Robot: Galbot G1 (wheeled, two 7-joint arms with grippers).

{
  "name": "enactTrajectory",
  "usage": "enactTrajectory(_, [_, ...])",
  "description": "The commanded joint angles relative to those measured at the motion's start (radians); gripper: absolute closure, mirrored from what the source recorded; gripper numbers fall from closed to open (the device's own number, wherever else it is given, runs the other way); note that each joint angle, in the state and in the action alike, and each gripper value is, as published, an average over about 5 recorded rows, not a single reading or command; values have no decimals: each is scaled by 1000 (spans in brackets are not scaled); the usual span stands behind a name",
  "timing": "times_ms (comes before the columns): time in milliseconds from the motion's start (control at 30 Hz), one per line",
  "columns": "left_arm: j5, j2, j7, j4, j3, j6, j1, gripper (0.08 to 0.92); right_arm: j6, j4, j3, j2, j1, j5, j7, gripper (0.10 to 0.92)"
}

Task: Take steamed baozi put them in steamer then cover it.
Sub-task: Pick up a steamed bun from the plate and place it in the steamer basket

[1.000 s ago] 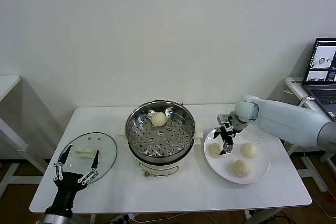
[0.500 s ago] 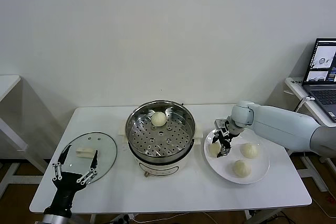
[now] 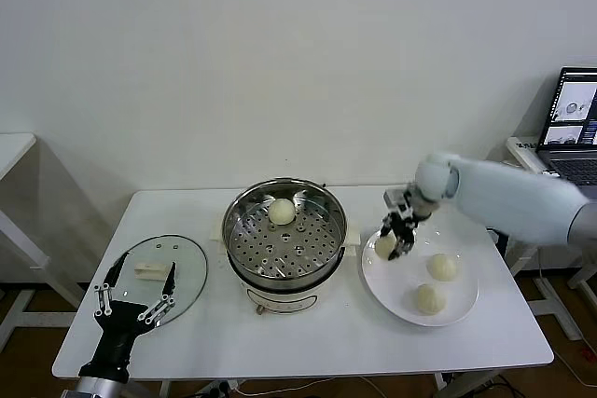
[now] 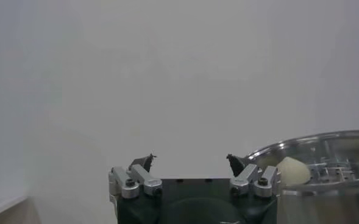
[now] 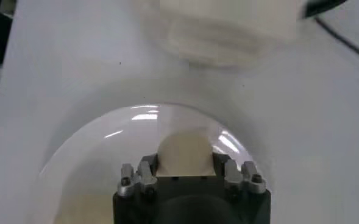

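From the head camera I see my right claw [image 3: 393, 239] clamped on one steamed baozi [image 3: 384, 245] just above the white plate [image 3: 462, 307], where two more buns [image 3: 442, 267] lie. One baozi in the steamer [image 3: 282, 211] sits at the back of the steamer [image 3: 238, 230]. My left claw [image 3: 137, 296] hangs spread wide by the cover [image 3: 191, 272] on the bench [image 3: 317, 342].

Left wrist: fingers [image 4: 141, 164] apart, steamer beyond.

Right wrist: bun [image 5: 184, 154] pinched between both fingers
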State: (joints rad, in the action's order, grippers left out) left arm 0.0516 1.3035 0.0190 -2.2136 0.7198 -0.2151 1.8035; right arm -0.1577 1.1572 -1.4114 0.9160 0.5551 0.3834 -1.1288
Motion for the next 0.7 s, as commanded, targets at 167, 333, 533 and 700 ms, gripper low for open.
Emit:
enactTrajectory(167, [1, -6, -1, -9, -3, 0, 2, 177, -36, 99, -54, 180, 383, 195, -198, 397])
enactTrajectory(333, [2, -9, -2, -13, -2, 1, 0, 177, -84, 153, -83, 295, 369, 286, -103, 405])
enactTrajectory(533, [4, -8, -2, -21, -5, 0, -1, 177, -135, 130, -129, 432, 303, 337, 6, 404])
enactTrajectory(700, [6, -6, -5, -23, -10, 1, -7, 177, -174, 76, -154, 523, 234, 361, 96, 406])
